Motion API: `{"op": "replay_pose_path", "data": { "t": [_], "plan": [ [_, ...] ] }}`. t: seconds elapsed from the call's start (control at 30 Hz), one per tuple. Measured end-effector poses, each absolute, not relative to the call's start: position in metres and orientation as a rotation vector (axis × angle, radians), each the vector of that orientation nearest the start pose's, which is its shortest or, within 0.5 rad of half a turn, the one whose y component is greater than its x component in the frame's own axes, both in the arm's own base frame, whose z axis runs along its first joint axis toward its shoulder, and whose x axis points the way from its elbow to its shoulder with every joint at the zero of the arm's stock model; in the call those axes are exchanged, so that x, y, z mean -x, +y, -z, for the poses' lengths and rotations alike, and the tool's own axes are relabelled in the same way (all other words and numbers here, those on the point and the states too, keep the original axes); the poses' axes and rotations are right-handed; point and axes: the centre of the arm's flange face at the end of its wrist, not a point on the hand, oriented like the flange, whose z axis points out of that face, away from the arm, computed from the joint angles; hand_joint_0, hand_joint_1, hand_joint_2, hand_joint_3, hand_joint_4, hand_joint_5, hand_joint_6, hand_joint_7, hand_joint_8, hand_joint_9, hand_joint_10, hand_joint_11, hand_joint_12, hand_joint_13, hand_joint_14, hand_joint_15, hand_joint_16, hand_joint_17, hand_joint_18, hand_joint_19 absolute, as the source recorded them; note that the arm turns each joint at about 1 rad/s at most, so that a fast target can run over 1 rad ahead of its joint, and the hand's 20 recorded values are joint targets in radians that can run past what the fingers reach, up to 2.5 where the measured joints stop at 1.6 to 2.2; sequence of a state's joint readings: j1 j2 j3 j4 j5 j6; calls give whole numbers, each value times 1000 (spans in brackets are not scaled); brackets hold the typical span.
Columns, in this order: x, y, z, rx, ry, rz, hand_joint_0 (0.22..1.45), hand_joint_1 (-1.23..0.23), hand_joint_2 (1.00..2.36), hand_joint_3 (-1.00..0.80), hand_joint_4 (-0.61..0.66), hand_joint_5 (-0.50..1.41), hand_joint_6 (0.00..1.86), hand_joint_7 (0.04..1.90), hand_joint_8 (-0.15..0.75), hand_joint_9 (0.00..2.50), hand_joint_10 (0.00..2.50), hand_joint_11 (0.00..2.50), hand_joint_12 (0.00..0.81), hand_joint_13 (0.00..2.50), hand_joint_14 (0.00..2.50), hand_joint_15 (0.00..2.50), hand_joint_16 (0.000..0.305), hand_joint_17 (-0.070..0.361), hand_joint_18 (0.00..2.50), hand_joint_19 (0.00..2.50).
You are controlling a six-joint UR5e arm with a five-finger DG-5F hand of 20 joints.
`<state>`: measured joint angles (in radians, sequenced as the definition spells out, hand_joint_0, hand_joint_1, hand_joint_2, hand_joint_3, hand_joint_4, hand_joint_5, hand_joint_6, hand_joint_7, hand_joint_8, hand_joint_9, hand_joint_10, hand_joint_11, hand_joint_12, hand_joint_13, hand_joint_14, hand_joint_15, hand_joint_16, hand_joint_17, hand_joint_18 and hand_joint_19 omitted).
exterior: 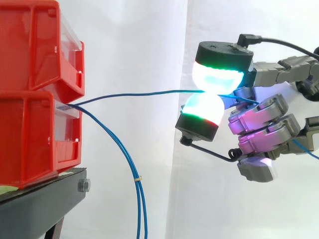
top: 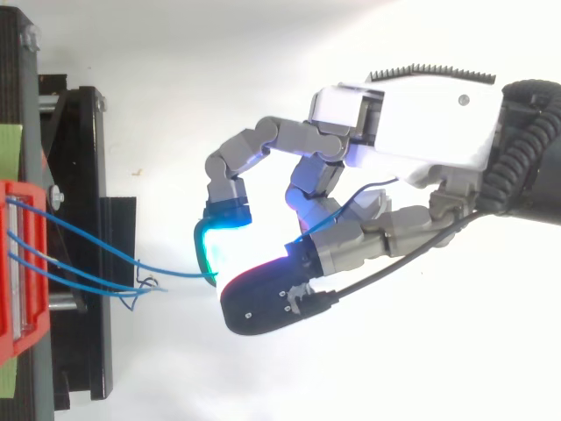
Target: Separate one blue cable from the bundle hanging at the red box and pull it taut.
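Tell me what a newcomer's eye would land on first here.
The glowing fingertips of the hand at right, pinching one blue cable. That cable runs almost level to the red bins at left, while the other blue cables droop below it.

Behind everything you have the white curtain point(exterior: 139, 45), hanging in soft vertical folds, with one fold line running down just right of the middle in the side view. At lower left you'll see the black stand point(exterior: 40, 204), its top edge sloping slightly up to the right beneath the red box point(exterior: 30, 134). A silver hex bolt point(exterior: 83, 185) sits on the stand's right end, and a dark leg point(exterior: 54, 230) angles down below it. A pale green strip point(exterior: 6, 188) lies on the stand's top at the left edge. From above you can see that green strip point(top: 9, 149) and a bright metal rod point(top: 60, 301) crossing the stand's frame.
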<state>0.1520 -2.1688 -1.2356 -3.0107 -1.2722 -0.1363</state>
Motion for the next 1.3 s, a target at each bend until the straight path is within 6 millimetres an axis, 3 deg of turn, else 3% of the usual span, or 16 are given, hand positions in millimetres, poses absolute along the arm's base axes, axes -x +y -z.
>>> {"op": "replay_pose_path", "data": {
  "t": [0.83,1.3],
  "plan": [
    [-715,-56,-300,-1245,1285,-906,707,-759,1025,-32,-131,-187,915,1353,307,1205,1373,1648,366,1168,1258,1564,47,106,1110,948],
    [-711,-47,-294,-1154,1406,-782,706,-758,1025,-32,-130,-187,916,1343,305,1206,1369,1652,371,1171,1257,1558,47,106,1109,945]
  ]
}}
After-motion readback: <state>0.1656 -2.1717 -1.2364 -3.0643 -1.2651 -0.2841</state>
